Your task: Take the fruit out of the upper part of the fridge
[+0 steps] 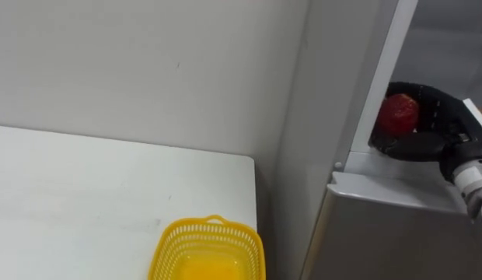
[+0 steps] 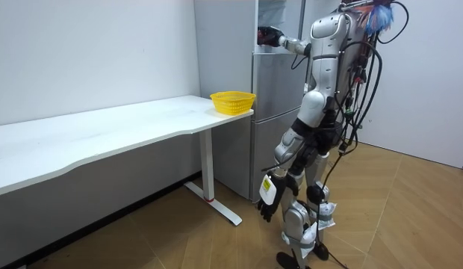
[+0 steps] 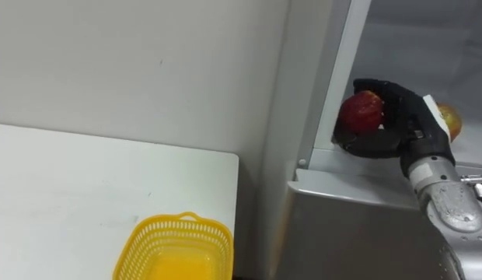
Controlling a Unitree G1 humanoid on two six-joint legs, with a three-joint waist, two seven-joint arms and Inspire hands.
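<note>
You have the right hand (image 3: 404, 117) curled around a red apple (image 3: 359, 113) at the mouth of the upper fridge (image 3: 427, 39). The grasp is still closing; what probably follows is drawing it out toward the yellow basket (image 3: 175, 247) on the white table (image 3: 70, 179). The left hand (image 2: 267, 198) hangs relaxed by the thigh.

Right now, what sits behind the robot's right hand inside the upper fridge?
A reddish-yellow fruit peeks out behind the right hand, which is curled round a red apple. The hand covers most of that fruit.
</note>
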